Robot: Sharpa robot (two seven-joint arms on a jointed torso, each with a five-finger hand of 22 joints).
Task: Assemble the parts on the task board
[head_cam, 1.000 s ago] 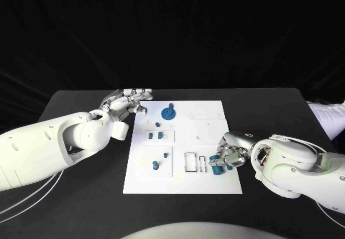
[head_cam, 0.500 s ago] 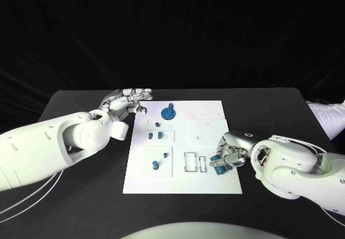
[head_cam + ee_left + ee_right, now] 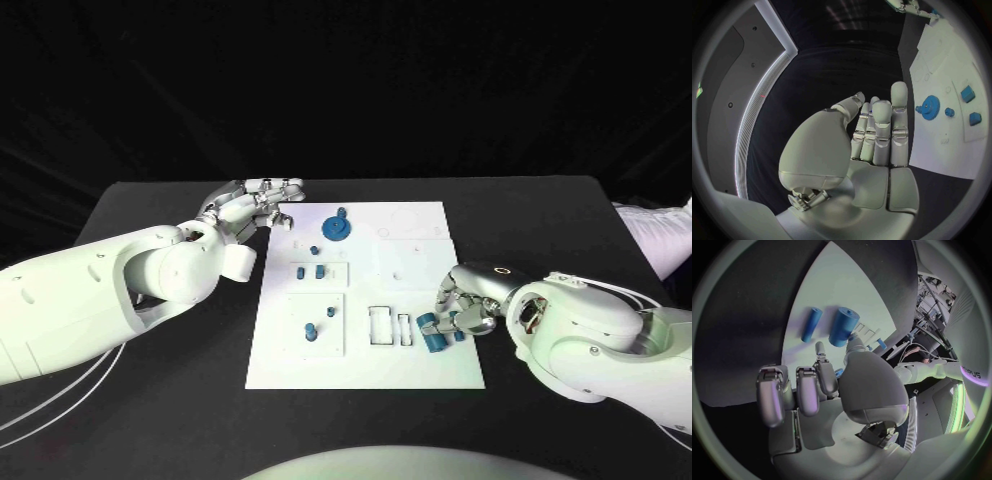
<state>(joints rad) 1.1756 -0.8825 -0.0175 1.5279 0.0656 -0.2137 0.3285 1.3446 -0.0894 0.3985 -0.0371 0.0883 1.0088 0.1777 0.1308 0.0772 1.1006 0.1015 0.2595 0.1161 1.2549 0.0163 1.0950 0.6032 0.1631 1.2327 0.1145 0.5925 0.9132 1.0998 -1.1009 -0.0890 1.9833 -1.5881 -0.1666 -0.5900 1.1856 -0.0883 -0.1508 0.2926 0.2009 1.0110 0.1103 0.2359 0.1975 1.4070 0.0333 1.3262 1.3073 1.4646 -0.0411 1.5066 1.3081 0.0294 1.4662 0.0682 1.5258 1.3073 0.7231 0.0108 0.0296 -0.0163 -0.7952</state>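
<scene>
1. Risk: the right hand (image 3: 459, 312) works among loose cylinders (image 3: 434, 331) at the board's (image 3: 368, 372) 4 o'clock edge. In the right wrist view a small blue piece (image 3: 839, 373) sits by its curled fingers (image 3: 808, 390); I cannot tell whether it is truly pinched. If the grip is weak, the piece could drop and roll off onto the worktop (image 3: 159, 420).
2. Risk: the two cylinders, a thick one (image 3: 843, 326) and a thin one (image 3: 811, 324), lie just beside the fingertips, so a careless sweep could knock them away from the slots (image 3: 384, 325).
3. Risk: a tilted part would likely jam at a socket rather than seat.
4. Left hand (image 3: 254, 204): at the board's 11 o'clock corner, fingers straight and together, holding nothing. It seems idle and well apart from the work.
5. Holders: the gear (image 3: 338, 228) stands at the board's 12 o'clock. The upper tile (image 3: 323, 271) carries short pegs; the lower tile (image 3: 316, 325) carries two more. The rectangular slots at 5 o'clock look unfilled.
</scene>
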